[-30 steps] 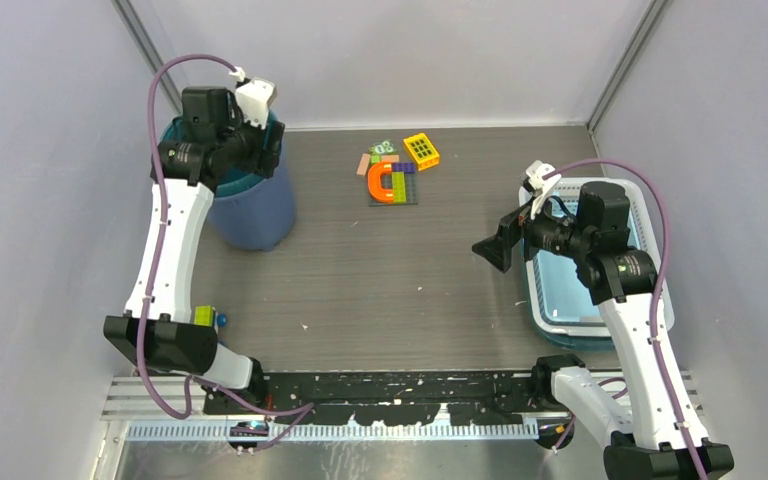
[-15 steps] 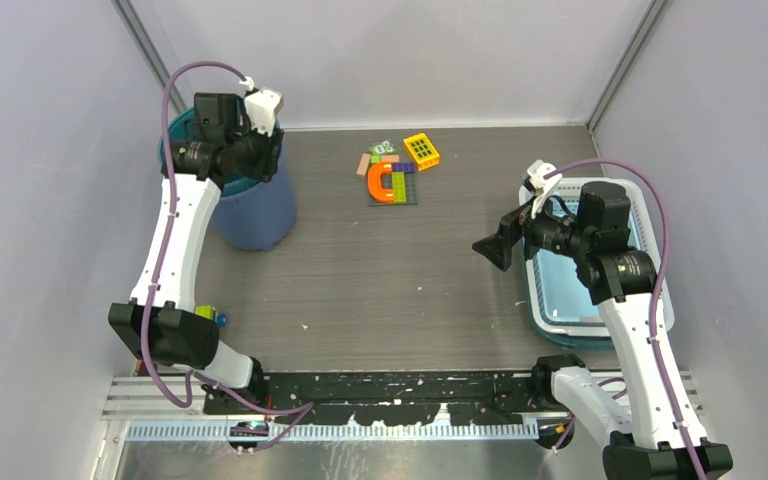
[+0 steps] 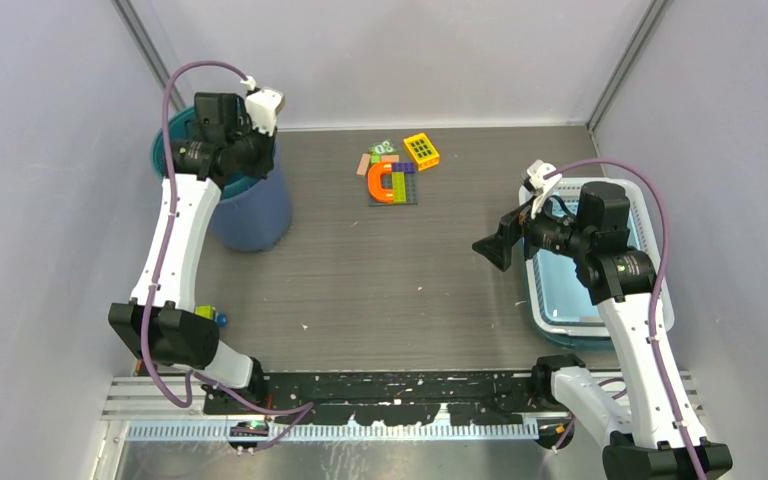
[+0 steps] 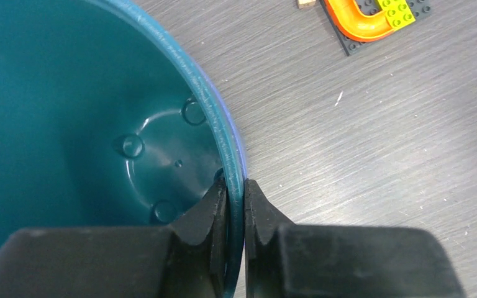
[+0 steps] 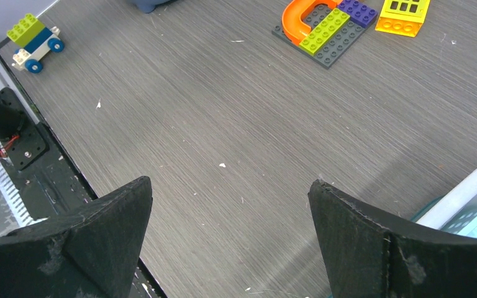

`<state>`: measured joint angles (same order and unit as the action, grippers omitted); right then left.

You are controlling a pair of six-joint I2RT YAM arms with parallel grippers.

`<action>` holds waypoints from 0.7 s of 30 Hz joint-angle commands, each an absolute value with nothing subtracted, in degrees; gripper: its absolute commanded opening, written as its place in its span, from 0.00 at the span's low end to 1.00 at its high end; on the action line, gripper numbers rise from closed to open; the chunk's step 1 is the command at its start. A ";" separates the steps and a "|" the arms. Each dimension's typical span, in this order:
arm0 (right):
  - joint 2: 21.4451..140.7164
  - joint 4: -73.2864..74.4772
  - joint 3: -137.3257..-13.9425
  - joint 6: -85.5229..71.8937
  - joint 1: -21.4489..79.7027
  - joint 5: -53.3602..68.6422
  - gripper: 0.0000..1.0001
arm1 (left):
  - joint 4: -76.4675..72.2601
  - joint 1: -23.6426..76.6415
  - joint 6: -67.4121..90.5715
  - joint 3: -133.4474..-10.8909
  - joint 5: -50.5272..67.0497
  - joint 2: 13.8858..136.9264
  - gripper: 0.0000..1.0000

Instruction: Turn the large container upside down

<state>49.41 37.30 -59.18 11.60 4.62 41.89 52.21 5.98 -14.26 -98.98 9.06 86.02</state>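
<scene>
Pale lavender walls on three sides, grey wood-grain counter (image 3: 400,270) in between.

Large container (image 3: 255,215): blue bucket, teal inside, far-left corner of the counter. It stands upright with its mouth up, not flipped. The wrist view looks straight down to its moulded bottom.

White basket (image 3: 558,300) with a light-blue interior sits on the right side, against the wall, under the right arm's forearm.

Left end effector (image 4: 236,189): clamped on the container's rim on the side facing the toys, one finger (image 4: 208,214) inside the wall and the other outside, with only the rim's thickness between them. The left arm reaches up the left edge of the counter to get there.

Right end effector (image 5: 228,183): jaws spread wide with nothing between them. It hovers above bare counter just left of the basket, well apart from the container.

Small stuff:
- Dark baseplate (image 3: 406,192) at far centre, carrying an orange arch (image 3: 378,183) plus lime and purple bricks
- Yellow window brick (image 3: 421,150) just beyond it, toward the back wall
- Toy car (image 5: 34,38), lime over blue with blue wheels, at the near-left edge beside the left arm's base
</scene>
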 commanded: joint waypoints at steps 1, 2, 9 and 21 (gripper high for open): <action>48.70 34.73 -58.89 10.80 4.23 42.82 1.00 | 49.49 5.49 -15.78 -99.71 6.54 84.11 0.05; 48.69 34.70 -58.89 10.74 4.17 42.93 1.00 | 49.44 5.50 -16.00 -99.82 6.32 84.16 0.02; 48.60 34.50 -58.80 10.46 3.85 43.15 1.00 | 48.36 5.53 -18.57 -100.43 5.77 83.60 0.00; 48.42 34.27 -58.62 10.20 3.39 43.52 1.00 | 47.45 6.15 -20.92 -103.26 5.96 81.99 0.00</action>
